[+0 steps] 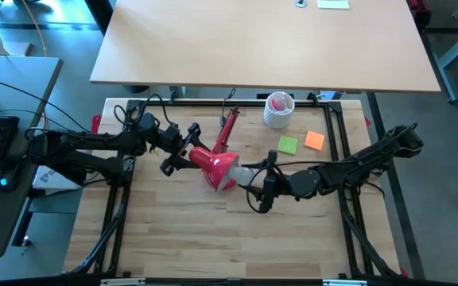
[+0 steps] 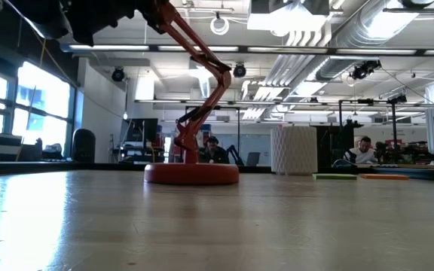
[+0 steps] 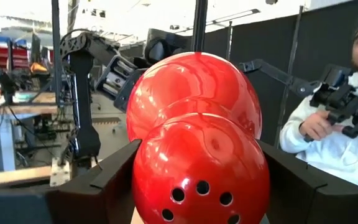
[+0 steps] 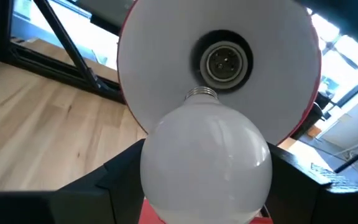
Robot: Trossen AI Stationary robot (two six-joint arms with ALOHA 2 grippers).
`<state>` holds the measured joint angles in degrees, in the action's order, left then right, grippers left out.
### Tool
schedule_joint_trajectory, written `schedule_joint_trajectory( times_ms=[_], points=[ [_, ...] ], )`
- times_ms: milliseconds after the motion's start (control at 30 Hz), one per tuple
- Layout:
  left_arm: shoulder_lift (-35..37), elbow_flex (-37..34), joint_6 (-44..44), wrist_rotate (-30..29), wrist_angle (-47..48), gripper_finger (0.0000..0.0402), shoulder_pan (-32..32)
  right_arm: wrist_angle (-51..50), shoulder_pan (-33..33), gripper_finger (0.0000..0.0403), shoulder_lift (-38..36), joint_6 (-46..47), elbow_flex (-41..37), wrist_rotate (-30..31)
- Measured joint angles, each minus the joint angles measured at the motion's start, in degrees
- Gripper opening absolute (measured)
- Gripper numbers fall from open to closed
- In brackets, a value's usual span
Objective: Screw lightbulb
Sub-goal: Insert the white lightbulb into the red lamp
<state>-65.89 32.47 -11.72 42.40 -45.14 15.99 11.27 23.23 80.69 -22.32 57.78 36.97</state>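
lining up lightbulb (image 4: pixel 207 158) pinched in right fingers (image 4: pixel 294 168) w/ socket (image 4: pixel 227 62), left fingers (image 3: pixel 114 177) clamping shade (image 3: pixel 197 149); next needs straight push + twist.

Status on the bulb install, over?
Left tool shut on red shade. Right tool shut on lightbulb, base short of socket. Path clear.
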Motion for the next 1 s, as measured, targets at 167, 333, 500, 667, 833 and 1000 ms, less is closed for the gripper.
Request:
schedule_joint_trajectory(
  times_ms=[167, 333, 500, 667, 833, 1000],
  points=[
    [0.0, 0.0, -1.3, -0.6, 1.9, 0.0250, 0.7, 1.4, -0.8, 0.0252, 0.9, 4.8, 0.0, 0.1],
    [-0.1, -0.1, -1.9, -2.6, 1.9, 0.0250, -0.1, 4.1, -0.2, 0.0252, 3.6, 4.4, 0.0, 6.3],
    [-0.9, -0.1, -4.4, -4.0, 1.5, 0.0250, -0.1, 6.7, 0.4, 0.0252, 5.0, 0.4, 0.0, 7.5],
    [-1.8, -0.1, -6.5, -5.0, 1.3, 0.0250, -1.2, 8.5, 0.4, 0.0252, 4.9, -2.6, 0.0, 8.3],
    [-2.7, -0.1, -6.5, -5.8, 1.0, 0.0250, -2.0, 9.3, -0.1, 0.0252, 4.8, -3.5, 0.0, 6.9],
    [-4.9, -0.1, -6.6, -6.3, -2.9, 0.0251, -3.1, 8.8, -1.6, 0.0252, 4.8, -3.5, 0.0, 6.0]
  ],
)
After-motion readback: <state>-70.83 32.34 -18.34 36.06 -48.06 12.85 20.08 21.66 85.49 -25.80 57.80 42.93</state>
